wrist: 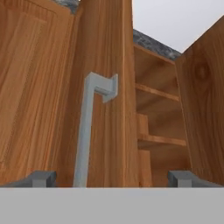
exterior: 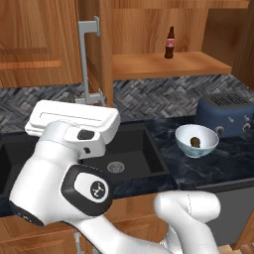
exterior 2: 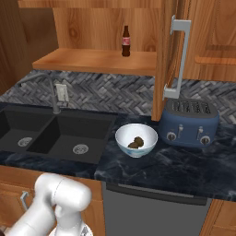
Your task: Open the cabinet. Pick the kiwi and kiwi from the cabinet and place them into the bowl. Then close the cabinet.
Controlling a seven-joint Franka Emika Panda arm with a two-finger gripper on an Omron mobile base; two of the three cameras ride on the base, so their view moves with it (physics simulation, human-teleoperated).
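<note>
Kiwis, two small dark olive-brown egg shapes, lie together inside the bowl, a round glossy pale blue-white dish on the dark marbled counter, well below and to the far side of the tool. By that, the step in hand looks like closing the cabinet. From the hand view, the tool points up at the edge of one open door; its two dark fingertips stand wide apart at the bottom, spread open with nothing between them. Straight ahead of the tool, slightly toward one fingertip, rises the handle, a long square-edged silver bar with a bracket at its top. Beyond the door edge, on the other fingertip's side, bare wooden shelves recede into the cabinet. To close well, the tool should probably press flat on the door's outer face near the handle, then push in a smooth arc about the hinge, keeping clear of the bar so the fingers do not snag. The second door, seen in the right base view with its own handle, is also swung open and would need the same push. Wood is reddish-brown, grained and panelled. A small dark cola bottle with a red label stands on the lowest shelf. A navy toaster sits just beside the bowl.
</note>
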